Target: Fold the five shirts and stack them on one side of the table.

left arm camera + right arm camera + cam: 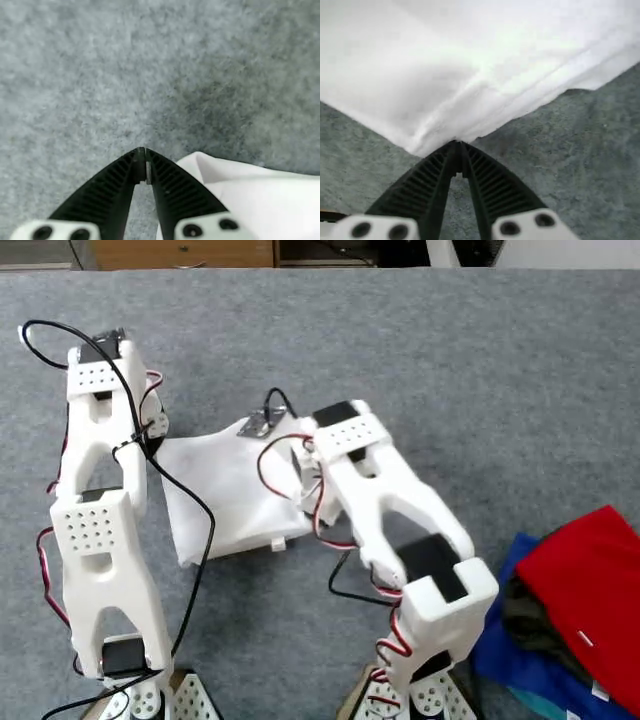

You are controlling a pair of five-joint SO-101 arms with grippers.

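A folded white shirt (225, 500) lies on the grey carpeted table (450, 360) between the two arms. My left gripper (142, 167) is shut, its tips down at the table beside a corner of the white shirt (260, 200). My right gripper (458, 162) is shut on an edge of the white shirt (470, 50), and a ridge of cloth runs into its tips. In the high view the left arm (100, 440) stands over the shirt's far left corner. The right arm (370, 480) stands over its right side.
A loose pile of shirts sits at the near right edge: a red one (590, 580) on top, a dark one (530, 615) and a blue one (515, 665) under it. Black and red cables (200, 510) cross the white shirt. Open carpet lies at the far right.
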